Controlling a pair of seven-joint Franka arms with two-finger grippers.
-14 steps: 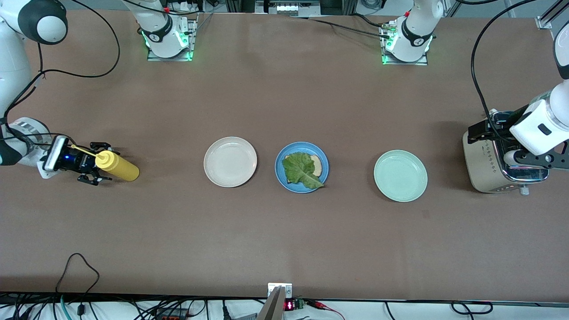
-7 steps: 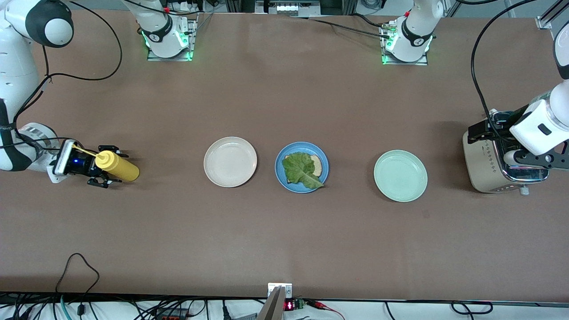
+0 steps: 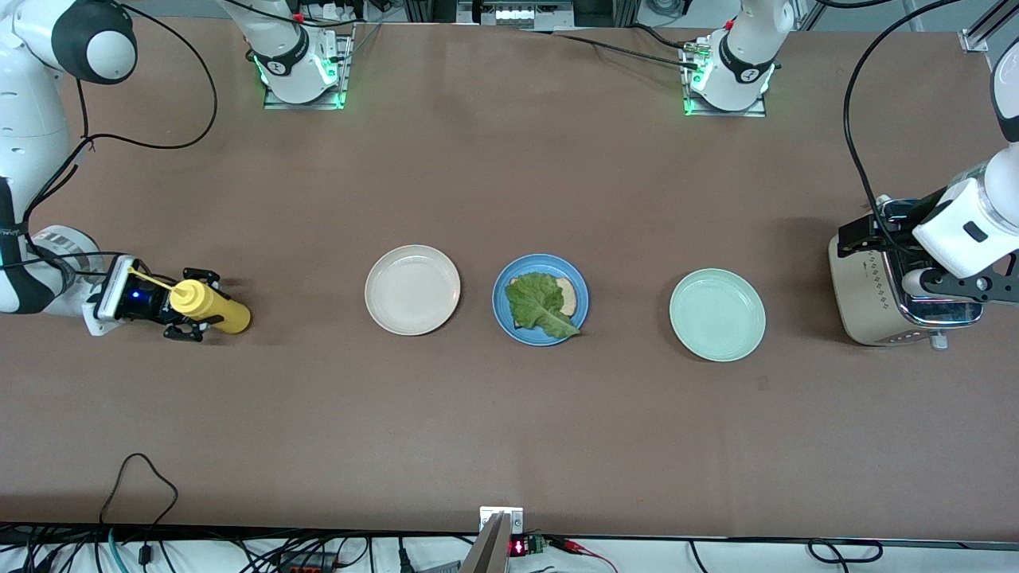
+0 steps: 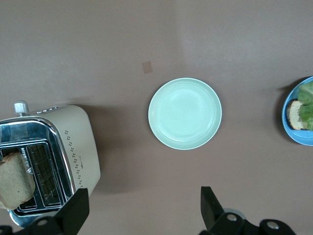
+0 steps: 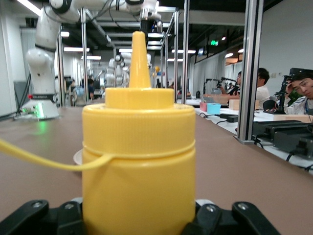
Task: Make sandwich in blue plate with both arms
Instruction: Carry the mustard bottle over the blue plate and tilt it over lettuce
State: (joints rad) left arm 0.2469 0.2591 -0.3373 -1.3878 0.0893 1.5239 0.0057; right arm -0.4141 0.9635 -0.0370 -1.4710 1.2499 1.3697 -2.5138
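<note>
The blue plate (image 3: pixel 503 312) sits mid-table between two other plates. On it lies a bread slice (image 3: pixel 568 296) mostly covered by a green lettuce leaf (image 3: pixel 540 306). The plate also shows at the edge of the left wrist view (image 4: pixel 297 134). A second bread slice (image 4: pixel 14 182) sticks out of the toaster (image 4: pixel 80 147). My left gripper (image 3: pixel 923 267) is open and empty above the toaster (image 3: pixel 864 306); its fingers (image 4: pixel 76 211) spread wide. My right gripper (image 3: pixel 185 306) is closing on an upright yellow squeeze bottle (image 3: pixel 213 308), which fills the right wrist view (image 5: pixel 138 161).
A cream-white plate (image 3: pixel 412 289) lies beside the blue plate toward the right arm's end. A mint-green plate (image 3: pixel 716 314) lies toward the left arm's end, also in the left wrist view (image 4: pixel 185 113). Cables run along the table's near edge.
My right gripper slid in around the yellow bottle and is closing on it; bottle and gripper shifted slightly nearer the front camera. The left arm has not moved.
</note>
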